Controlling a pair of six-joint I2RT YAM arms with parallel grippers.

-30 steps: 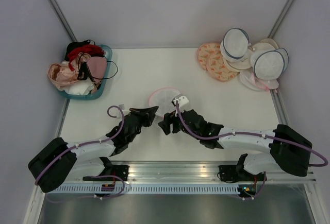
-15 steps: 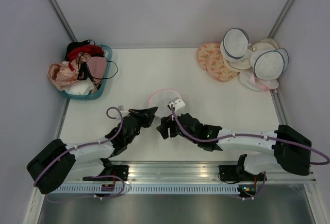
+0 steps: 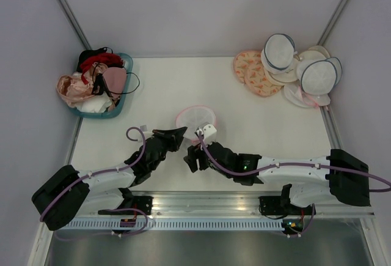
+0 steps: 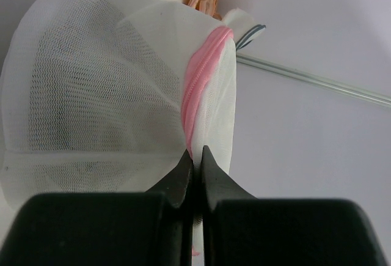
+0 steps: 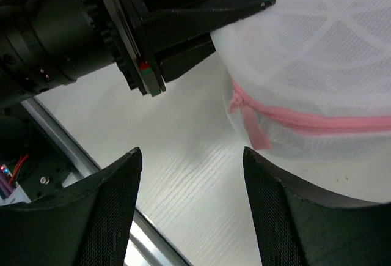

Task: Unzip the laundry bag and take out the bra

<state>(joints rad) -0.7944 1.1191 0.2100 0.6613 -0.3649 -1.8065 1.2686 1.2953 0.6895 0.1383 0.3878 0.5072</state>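
The laundry bag (image 3: 194,118), a white mesh dome with a pink zip rim, sits mid-table. My left gripper (image 3: 182,133) is at its near-left edge, and in the left wrist view this left gripper (image 4: 195,153) is shut on the pink-edged fold of the bag (image 4: 91,95). My right gripper (image 3: 191,156) hovers open just near of the bag. In the right wrist view the right gripper (image 5: 192,153) has bare table between its fingers. The bag's pink zip (image 5: 317,119) and its pull tab (image 5: 253,128) lie just beyond the right finger. The bra is hidden.
A teal basket (image 3: 98,114) heaped with pink, red and black bras stands at the back left. Orange-patterned discs (image 3: 250,70) and white navy-rimmed round bags (image 3: 305,73) are piled at the back right. A metal rail (image 3: 201,202) runs along the near edge.
My right gripper has slid left and nearer, from over the bag's right side to its near edge, with its jaws a little narrower. The left gripper has kept its hold.
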